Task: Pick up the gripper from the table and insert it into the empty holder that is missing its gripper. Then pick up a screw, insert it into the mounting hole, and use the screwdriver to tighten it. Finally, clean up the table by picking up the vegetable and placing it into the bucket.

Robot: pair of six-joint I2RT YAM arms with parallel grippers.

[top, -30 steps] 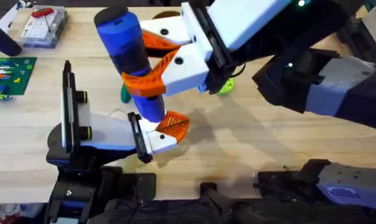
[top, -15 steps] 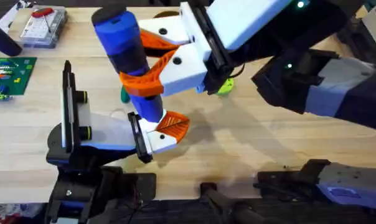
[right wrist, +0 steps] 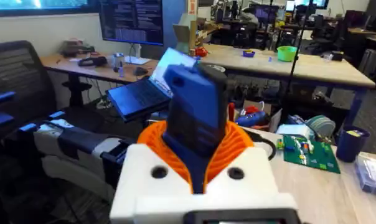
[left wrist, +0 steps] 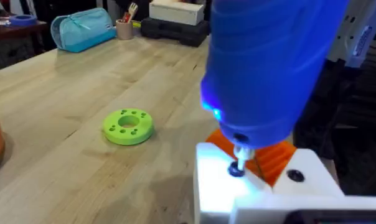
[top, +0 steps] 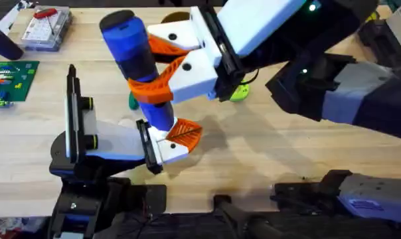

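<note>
The right gripper (top: 162, 78) is clenched around the screwdriver (top: 137, 63), tip on the screw (left wrist: 237, 169); tightening is underway, cleanup remains.

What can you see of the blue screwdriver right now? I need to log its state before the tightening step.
The screwdriver is a fat, bright-blue, plastic-looking barrel with a dark end cap on top and a thin metal tip below. It stands nearly upright, leaning slightly, clamped between the orange ribbed pads of the right gripper. A small blue light glows near its lower end. The tip meets a dark screw on a white part at the left gripper.
</note>
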